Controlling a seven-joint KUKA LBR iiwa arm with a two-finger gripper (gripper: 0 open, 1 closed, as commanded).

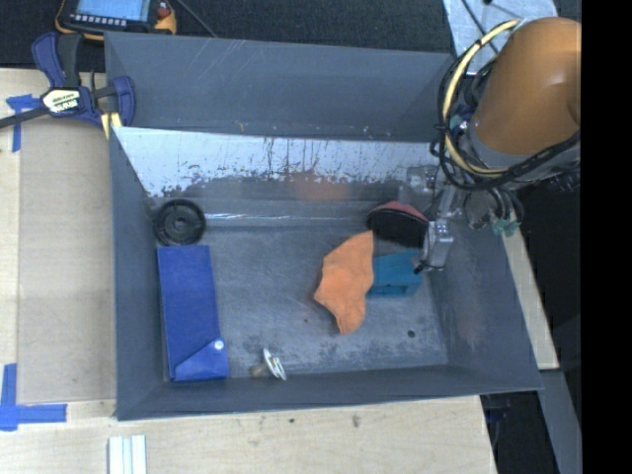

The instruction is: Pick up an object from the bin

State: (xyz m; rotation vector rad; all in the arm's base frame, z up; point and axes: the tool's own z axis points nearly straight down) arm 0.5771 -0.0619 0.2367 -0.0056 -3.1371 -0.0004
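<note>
The gripper (433, 253) hangs low at the bin's (296, 87) 3 o'clock side, just beside a small blue block (393, 276), at the block's 1 o'clock. I cannot tell whether it is spread or pressed together. An orange cloth (346, 282) touches the block at 9 o'clock, and a black round thing (397, 227) lies at 12. A long blue box (193, 312) lies well apart at 8 o'clock.

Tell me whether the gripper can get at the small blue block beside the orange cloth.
Probably yes. The gripper sits at the right end of the blue block, whose top is bare. The orange cloth meets only its left edge; the black pad lies behind it.
</note>
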